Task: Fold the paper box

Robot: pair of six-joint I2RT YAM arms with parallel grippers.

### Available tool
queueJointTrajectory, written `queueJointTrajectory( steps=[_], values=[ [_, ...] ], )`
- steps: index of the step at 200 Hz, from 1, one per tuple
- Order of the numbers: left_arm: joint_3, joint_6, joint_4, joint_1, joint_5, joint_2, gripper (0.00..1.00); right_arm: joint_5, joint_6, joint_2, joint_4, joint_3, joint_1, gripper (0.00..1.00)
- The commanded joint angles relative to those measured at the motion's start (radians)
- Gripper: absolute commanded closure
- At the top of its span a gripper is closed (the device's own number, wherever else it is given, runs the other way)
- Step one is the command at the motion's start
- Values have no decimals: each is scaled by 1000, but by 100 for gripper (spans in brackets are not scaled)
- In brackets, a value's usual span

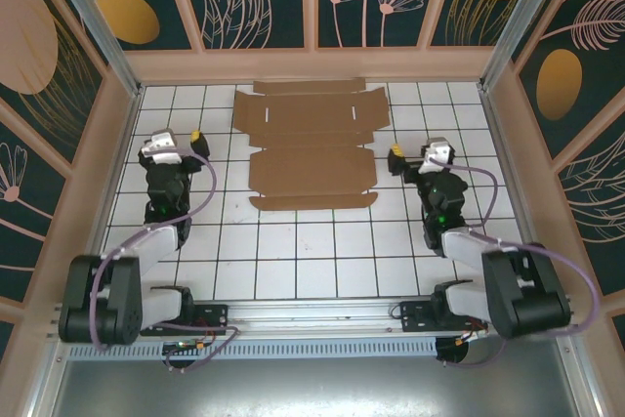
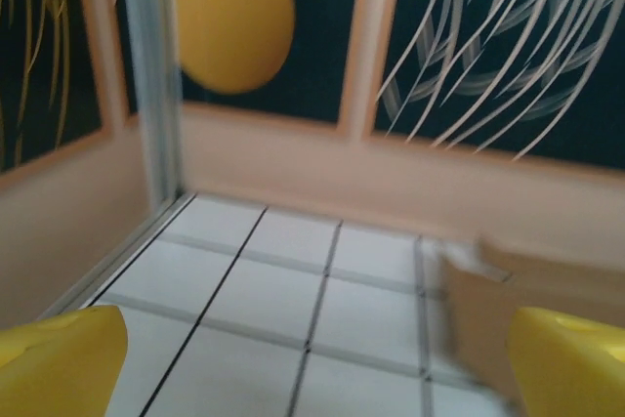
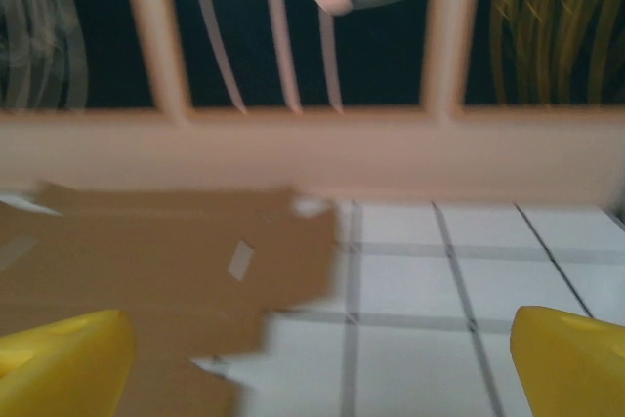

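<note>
1. The paper box (image 1: 312, 144) is a flat die-cut sheet of plain brown cardboard, matte, with notched flaps, straight creases and a couple of thin slots.
2. It lies on the white tiled table (image 1: 293, 251), in the far middle between the two arms, its far flap at the foot of the back wall.
3. Its panels stack from the back wall toward the arm bases. The creases and the long sides of the panels run left to right.
4. The left gripper (image 1: 181, 139) hangs just left of the sheet with its yellow fingers (image 2: 59, 363) spread wide on nothing.
5. The right gripper (image 1: 418, 153) sits just right of it, fingers (image 3: 571, 363) likewise wide apart and empty.
6. Both wrist views are blurred. The left one catches a smeared brown corner (image 2: 479, 310), the right one a flap with a pale slot (image 3: 146, 261), both cut off by the frame edge.
</note>
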Motion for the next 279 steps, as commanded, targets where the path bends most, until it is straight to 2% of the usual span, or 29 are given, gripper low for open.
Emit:
queueJointTrajectory(
  steps=[1,15,32,47,57,67,79,87,105,123,132,146,155,181,197,223,240,279],
  values=[
    [98,-83,-207,-78,47,-100,1,45,38,-103,-218,130,105,1],
    [201,-121,-411,-144,97,-132,1,79,101,-118,-437,256,178,1],
    [347,-129,-701,-245,8,-139,1,242,215,-102,-752,442,263,1],
    [439,-213,-904,-252,-14,-128,1,124,307,-83,-1015,584,252,1],
    [490,-246,-1015,-253,-42,-109,1,38,312,-77,-1066,626,227,1],
    [481,-262,-1006,-253,-33,-98,1,-29,362,-79,-1018,588,182,1],
    [443,-326,-962,-251,7,-83,1,-211,437,-66,-973,555,99,1],
    [449,-347,-967,-250,55,-50,1,-279,453,-34,-992,568,74,1],
    [505,-388,-1013,-252,187,54,1,-232,403,41,-1052,604,106,1],
    [471,-418,-927,-254,288,95,1,-239,375,97,-1008,578,148,1],
    [455,-438,-890,-254,325,115,8,-266,355,142,-1015,587,148,1],
    [454,-461,-862,-262,378,174,34,-252,318,226,-1047,614,151,19],
    [454,-472,-852,-278,386,210,54,-256,314,289,-1081,651,144,33],
    [467,-475,-832,-334,404,329,100,-270,282,462,-1141,748,137,72],
    [480,-485,-830,-360,422,397,100,-238,238,573,-1201,829,137,100],
    [510,-490,-861,-374,414,484,100,-212,203,714,-1264,941,131,100],
    [539,-489,-895,-375,404,548,100,-142,198,790,-1320,1011,133,100],
    [611,-499,-953,-375,371,659,100,-47,183,875,-1375,1042,131,100]
  ],
)
